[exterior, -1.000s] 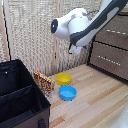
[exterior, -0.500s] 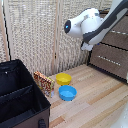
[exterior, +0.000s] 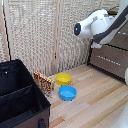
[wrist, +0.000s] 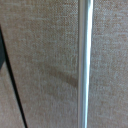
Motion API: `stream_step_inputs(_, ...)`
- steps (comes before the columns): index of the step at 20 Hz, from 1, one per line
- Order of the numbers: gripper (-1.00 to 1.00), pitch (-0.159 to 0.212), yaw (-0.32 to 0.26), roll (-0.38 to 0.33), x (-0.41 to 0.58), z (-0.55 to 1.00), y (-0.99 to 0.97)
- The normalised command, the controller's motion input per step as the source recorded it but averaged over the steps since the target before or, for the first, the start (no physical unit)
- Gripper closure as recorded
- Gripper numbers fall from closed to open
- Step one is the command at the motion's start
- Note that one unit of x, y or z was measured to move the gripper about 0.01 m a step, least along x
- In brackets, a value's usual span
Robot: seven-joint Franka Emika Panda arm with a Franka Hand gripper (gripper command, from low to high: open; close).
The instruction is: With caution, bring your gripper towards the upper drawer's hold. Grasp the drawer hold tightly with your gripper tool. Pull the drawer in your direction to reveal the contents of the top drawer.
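Exterior view frames are showing the white arm [exterior: 97, 24] being carried steadily toward the exterior view's right. A second ago it was hanging over the middle of the scene, and it is now being held up against the dark dresser [exterior: 112, 62]. By this the approach is judged to be nearly finished, while the grasp and the pull are not yet being attempted.

The top drawer [wrist: 45, 50] is being filled into almost the whole wrist view as a brown front, so the camera is being brought very close to it. No drawer is being seen pulled out, and nothing of its contents is being revealed.

On the exterior view's left, a large black bin [exterior: 15, 92] is being shown standing on the wooden tabletop [exterior: 95, 97]; its inside is too dark for any contents to be made out. Nearer the middle, a blue bowl [exterior: 67, 92] and a yellow bowl [exterior: 63, 78] are being shown side by side, both apparently empty. A small patterned packet [exterior: 44, 82] is being kept between the bin and the bowls.

The upper drawer's hold [wrist: 85, 64] is being seen in the wrist view as a slim silver bar crossing the drawer front, untouched. The claw [exterior: 96, 44] is possibly the small white piece under the arm's end; whether its fingers are being held apart or together cannot be told.
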Motion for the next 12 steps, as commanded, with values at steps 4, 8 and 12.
stream_step_inputs(4, -1.00, -0.001, 0.068, -0.159, -0.088, 0.01, -0.60)
stream_step_inputs(8, 1.00, -0.006, 0.099, -0.079, -0.089, 0.18, -0.52)
stream_step_inputs(12, 1.00, -0.036, 0.095, -0.100, -0.233, 0.26, -0.22)
